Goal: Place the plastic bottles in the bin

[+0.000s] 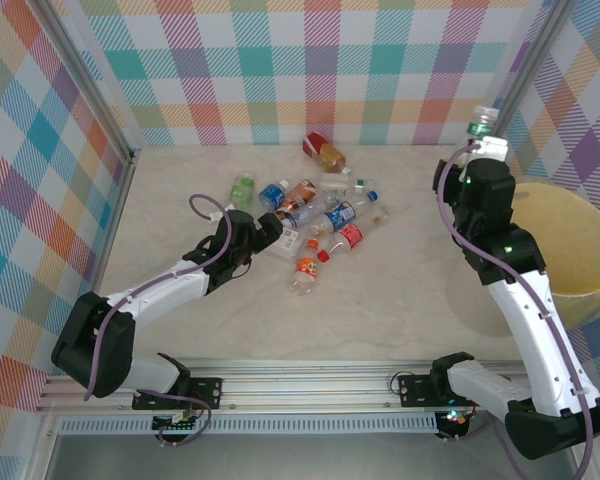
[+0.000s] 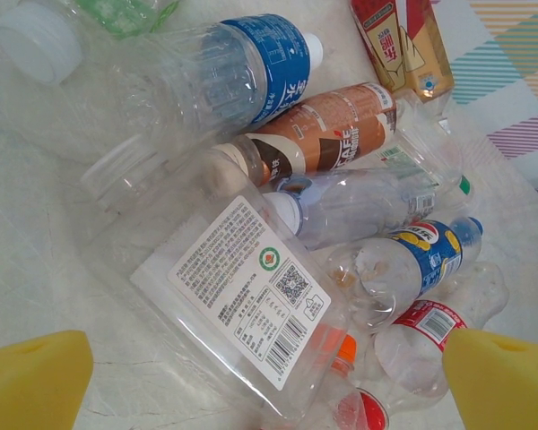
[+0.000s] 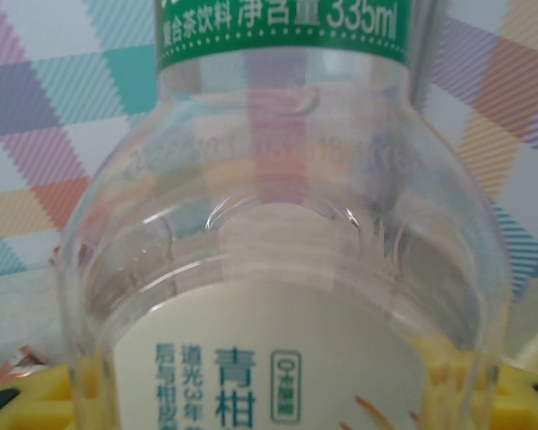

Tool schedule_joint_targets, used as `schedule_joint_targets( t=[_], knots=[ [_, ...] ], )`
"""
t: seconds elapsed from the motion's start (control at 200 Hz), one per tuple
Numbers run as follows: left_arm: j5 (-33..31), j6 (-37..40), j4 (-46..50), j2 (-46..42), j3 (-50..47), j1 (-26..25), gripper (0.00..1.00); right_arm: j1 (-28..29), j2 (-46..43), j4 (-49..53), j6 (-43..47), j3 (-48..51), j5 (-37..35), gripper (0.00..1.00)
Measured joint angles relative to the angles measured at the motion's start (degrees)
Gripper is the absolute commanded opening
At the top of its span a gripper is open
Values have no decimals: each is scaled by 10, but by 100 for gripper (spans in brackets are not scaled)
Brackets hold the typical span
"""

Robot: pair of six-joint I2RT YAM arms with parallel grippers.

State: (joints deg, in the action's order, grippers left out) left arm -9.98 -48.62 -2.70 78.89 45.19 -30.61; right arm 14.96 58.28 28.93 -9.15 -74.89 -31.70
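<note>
Right tool (image 1: 485, 143): pinching a clear, green-labelled plastic bottle (image 1: 483, 122), holding it raised near the round pale-yellow plastic bin (image 1: 584, 291), likely for dropping in. Left tool (image 1: 278, 236): hanging spread over the heaped clear plastic bottles (image 1: 320, 215) on the pale bench (image 1: 400, 290), seemingly lining up a pick.

One camera high up, two on the wrists.
The top camera looks down from above the near edge at the whole table (image 1: 400, 290). The left wrist camera sits very near the pile of bottles (image 2: 323, 224), which the top camera also sees (image 1: 315, 215). The right wrist camera is right up against a green-label bottle (image 3: 278, 269), facing the checked wall (image 3: 36, 107); the top camera shows that bottle (image 1: 483, 125) small.
</note>
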Motion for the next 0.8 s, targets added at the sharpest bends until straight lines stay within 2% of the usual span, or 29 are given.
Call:
schedule_joint_targets(
  t=[0.195, 0.38, 0.645, 0.8],
  knots=[
    [2, 0, 10, 22, 20, 0, 100, -76, -12, 58, -16, -31, 30, 40],
    [20, 2, 15, 49, 54, 0, 100, -176, -10, 136, -39, -72, 74, 39],
    [24, 11, 30, 53, 83, 0, 100, -344, 42, 266, -36, -122, 166, 40],
    [23, 18, 47, 53, 90, 0, 100, -402, 62, 334, -20, -127, 183, 42]
  ],
)
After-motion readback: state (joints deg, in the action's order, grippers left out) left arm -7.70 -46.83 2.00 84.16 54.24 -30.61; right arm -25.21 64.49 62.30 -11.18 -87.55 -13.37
